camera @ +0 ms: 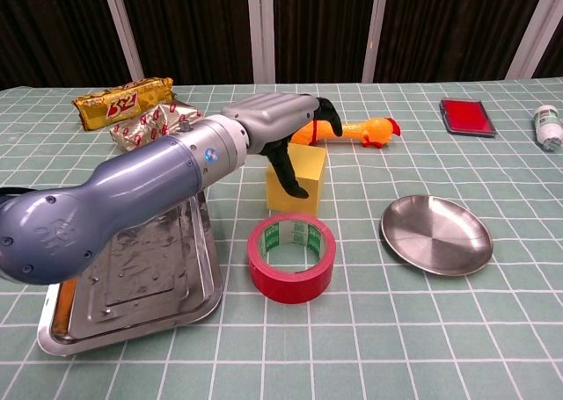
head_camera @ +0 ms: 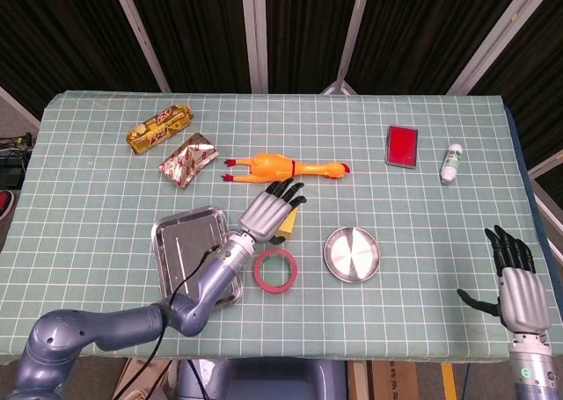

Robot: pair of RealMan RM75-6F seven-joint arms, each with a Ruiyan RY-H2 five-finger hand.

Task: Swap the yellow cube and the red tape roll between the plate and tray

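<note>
The yellow cube [camera: 302,185] stands on the table between the tray [camera: 132,268] and the plate [camera: 435,235]. My left hand [camera: 280,120] lies over it, thumb against its near face and fingers curled over its far top edge. In the head view the left hand [head_camera: 266,212] hides most of the yellow cube [head_camera: 286,229]. The red tape roll [camera: 290,258] lies flat on the table just in front of the cube, touching neither the tray nor the plate. The red tape roll [head_camera: 275,270] sits between the tray [head_camera: 180,242] and the plate [head_camera: 352,253]. My right hand [head_camera: 513,281] hangs at the near right edge, fingers apart and holding nothing.
A rubber chicken [head_camera: 286,167] lies just behind the cube. A gold snack pack [head_camera: 159,127] and a foil pouch [head_camera: 187,160] sit at the back left. A red case [head_camera: 401,145] and a white bottle [head_camera: 451,163] sit at the back right.
</note>
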